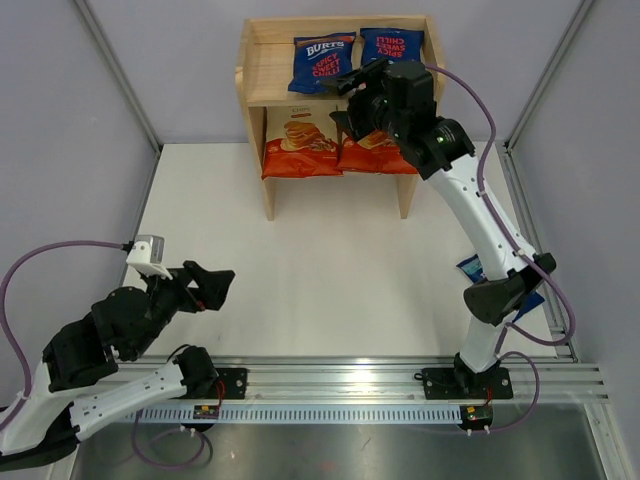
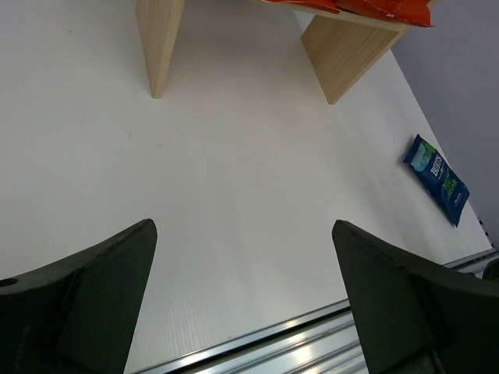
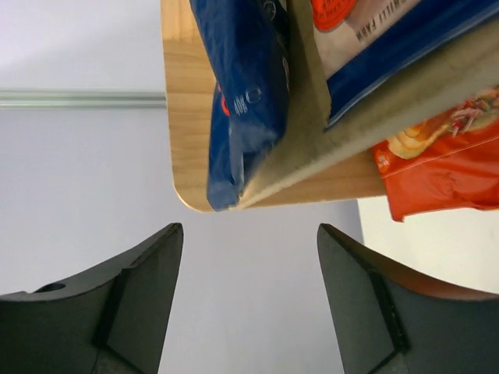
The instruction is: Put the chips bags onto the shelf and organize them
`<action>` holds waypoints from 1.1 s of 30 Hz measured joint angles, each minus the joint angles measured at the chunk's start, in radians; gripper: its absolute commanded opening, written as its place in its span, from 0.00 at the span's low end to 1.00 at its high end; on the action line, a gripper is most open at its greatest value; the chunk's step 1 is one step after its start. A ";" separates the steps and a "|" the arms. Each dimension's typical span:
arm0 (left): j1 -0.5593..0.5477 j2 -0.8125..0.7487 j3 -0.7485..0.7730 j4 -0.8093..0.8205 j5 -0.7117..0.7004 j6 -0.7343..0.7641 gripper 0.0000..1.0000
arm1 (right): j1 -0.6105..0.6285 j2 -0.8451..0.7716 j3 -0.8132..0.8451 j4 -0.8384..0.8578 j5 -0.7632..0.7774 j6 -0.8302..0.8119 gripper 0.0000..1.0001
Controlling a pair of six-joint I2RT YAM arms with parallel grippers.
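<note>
White bench (image 1: 320, 260) | left hand (image 1: 212, 288) near left, fingers apart, empty | shelf (image 1: 258, 75) far centre: two blue bags (image 1: 322, 62) on top, two orange bags (image 1: 300, 150) below | right hand (image 3: 248, 227) at shelf front, fingers apart, empty | green-lettered blue bag (image 2: 437, 179) lies on bench, far right

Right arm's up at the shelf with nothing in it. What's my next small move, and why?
Probably draw the right gripper back from the shelf toward the right side of the table. Its fingers are open and empty, four bags already sit on the shelf, and the green-lettered blue bag lies on the table near that arm.
</note>
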 measured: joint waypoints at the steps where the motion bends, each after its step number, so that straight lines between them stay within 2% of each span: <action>1: 0.000 0.005 0.000 0.001 0.000 -0.003 0.99 | 0.000 -0.022 -0.031 0.004 -0.009 -0.017 0.84; 2: 0.000 0.010 0.000 0.002 0.000 -0.006 0.99 | 0.000 -0.048 -0.071 0.013 -0.027 -0.035 0.91; 4: 0.000 0.022 0.000 0.005 0.001 -0.010 0.99 | 0.000 -0.096 -0.130 0.016 -0.071 -0.088 0.94; 5: 0.000 0.030 0.000 0.007 0.002 -0.012 0.99 | 0.000 -0.118 -0.151 0.016 -0.104 -0.120 0.99; 9: 0.000 0.092 -0.019 0.055 0.016 -0.029 0.99 | 0.000 -0.211 -0.217 -0.001 -0.259 -0.338 0.99; 12: 0.000 0.156 -0.060 0.130 0.048 -0.050 0.99 | 0.002 -0.346 -0.341 -0.091 -0.277 -0.527 1.00; 16: 0.000 0.264 -0.139 0.272 0.117 -0.100 0.99 | 0.000 -0.691 -0.694 -0.206 -0.079 -0.733 0.99; 20: 0.000 0.437 -0.180 0.451 0.213 -0.151 0.99 | -0.002 -0.981 -0.894 -0.336 0.139 -0.791 0.99; 22: 0.000 0.552 -0.180 0.552 0.267 -0.171 0.99 | -0.002 -1.092 -0.932 -0.410 0.245 -0.797 0.99; 27: -0.016 0.905 -0.130 0.766 0.410 -0.210 0.99 | -0.003 -1.242 -0.951 -0.550 0.416 -0.789 0.99; 33: -0.082 1.367 0.177 0.910 0.515 -0.254 0.99 | -0.003 -1.414 -0.943 -0.622 0.438 -0.777 1.00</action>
